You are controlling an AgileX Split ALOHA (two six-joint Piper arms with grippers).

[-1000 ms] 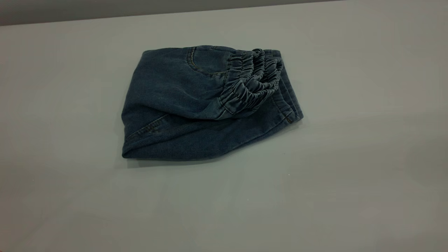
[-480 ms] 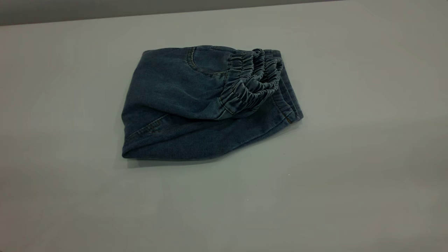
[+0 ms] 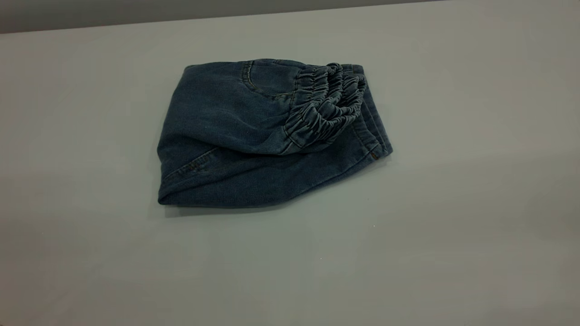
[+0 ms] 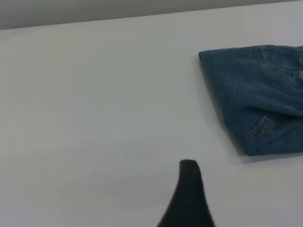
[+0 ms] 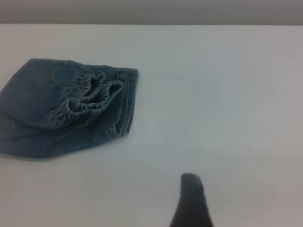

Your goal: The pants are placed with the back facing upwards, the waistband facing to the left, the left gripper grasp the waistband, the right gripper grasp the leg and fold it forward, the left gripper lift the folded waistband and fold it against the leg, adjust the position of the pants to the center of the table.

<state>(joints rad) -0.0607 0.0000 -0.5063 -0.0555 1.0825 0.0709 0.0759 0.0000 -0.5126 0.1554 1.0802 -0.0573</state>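
**Left gripper** (image 4: 189,194): Only one dark tip in view, hanging over bare counter (image 4: 94,118). Open or closed: cannot tell. Grasping nothing that shows. Well apart from the pants (image 4: 255,99), at 9 o'clock of the bundle going by the exterior view. Absent from the exterior view.

**Right gripper** (image 5: 191,201): Likewise one dark tip over bare counter. Open or closed: cannot tell. Nothing held in sight. Well apart from the bundle, on its 3 o'clock side. Absent from the exterior view.

**Pants** (image 3: 226,131): Blue denim, lying free as a compact folded bundle. Placed a little toward 11 o'clock of the middle of the counter (image 3: 453,235) as framed in the exterior view. Rounded fold edge at 9 o'clock.

**Waistband** (image 3: 326,108): Gathered and puffed, laid on top toward 3 o'clock, just short of the stitched hems (image 3: 376,136). Curved pocket seam (image 3: 260,83) beside it at 10 o'clock.

**Leg** (image 3: 281,179): Bottom layer, jutting out at 6 o'clock from under the folded-over top.

**Step in hand, judged:** Both folds look complete; waistband lies against the leg. Only the centring left, if any is wanted at all.

**Next move, judged:** At most a short slide toward 5 o'clock. Calls for a low grip or push on the whole stack, gentle enough not to spill the loose waistband off the top.
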